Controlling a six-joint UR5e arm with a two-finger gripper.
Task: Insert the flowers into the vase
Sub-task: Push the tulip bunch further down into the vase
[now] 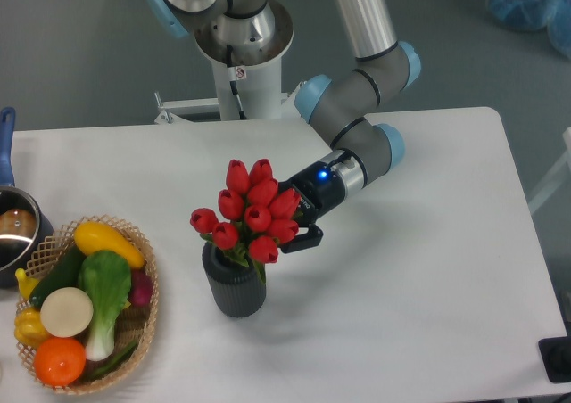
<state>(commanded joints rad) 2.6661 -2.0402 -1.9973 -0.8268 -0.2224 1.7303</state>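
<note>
**Flowers seated in vase, gripper at the bunch**

Table (428, 314) carries everything in view; it is white, and the arm's base stands at its far edge. Arm (357, 109) reaches down and leftward from that base, its wrist angled low toward the middle of the table, which puts the tool beside the bunch rather than above it. That side approach suits a bunch carried by its stems.

Basket (143, 332) sits at the near left, filled with vegetables, well apart from the work. Pot (13, 234) lies at the left edge, partly cut off, just beyond the basket. Neither bears on the task.

Vase (235, 289) stands upright near the table's middle, just right of the basket but not touching it. Flowers (252, 214) rise from its mouth, heads clustered and leaning slightly right toward the tool; green shows at the rim, so the stems appear to be inside. How deep they sit cannot be seen.

Gripper (302, 232) is at the right side of the bunch, one dark finger visible below the heads, the other hidden behind them. Whether it is pinching the stems or has let go cannot be told from this view.

Judgement: insertion looks essentially complete. The lean suggests the bunch may depend on the tool for support; release may let it settle or tip.
</note>
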